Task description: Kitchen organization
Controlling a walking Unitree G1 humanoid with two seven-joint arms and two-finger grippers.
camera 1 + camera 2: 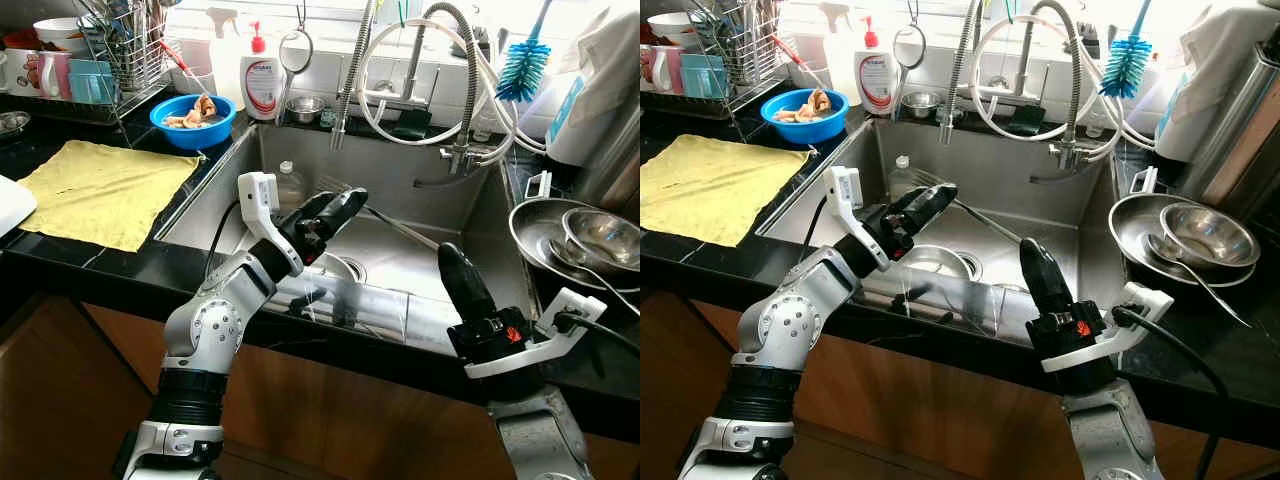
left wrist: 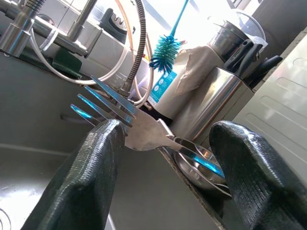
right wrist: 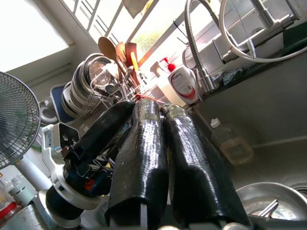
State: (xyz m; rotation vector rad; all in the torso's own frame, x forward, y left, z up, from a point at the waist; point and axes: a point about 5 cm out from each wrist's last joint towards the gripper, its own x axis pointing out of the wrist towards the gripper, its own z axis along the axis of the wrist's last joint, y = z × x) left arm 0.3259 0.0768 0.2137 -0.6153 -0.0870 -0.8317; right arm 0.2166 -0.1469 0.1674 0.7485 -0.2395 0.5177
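A steel fork (image 2: 144,132) hangs tilted over the sink (image 1: 400,170), tines toward the back wall. Its thin handle (image 1: 392,228) runs down to the right. My left gripper (image 1: 350,200) reaches over the basin and is open, one finger on each side of the fork's neck, and one finger (image 2: 103,158) touches it. My right gripper (image 1: 448,255) stands upright at the sink's front edge, shut on the end of the fork's handle, its fingers (image 3: 144,143) pressed together. A steel bowl (image 1: 930,260) and a clear plastic container (image 1: 350,300) lie in the basin below.
A yellow cloth (image 1: 105,190) covers the left counter, with a blue bowl (image 1: 193,120) of scraps, a soap bottle (image 1: 262,80) and a dish rack (image 1: 120,50) behind it. A small bottle (image 1: 290,185) stands in the sink. Stacked steel bowls (image 1: 580,235) sit on the right counter.
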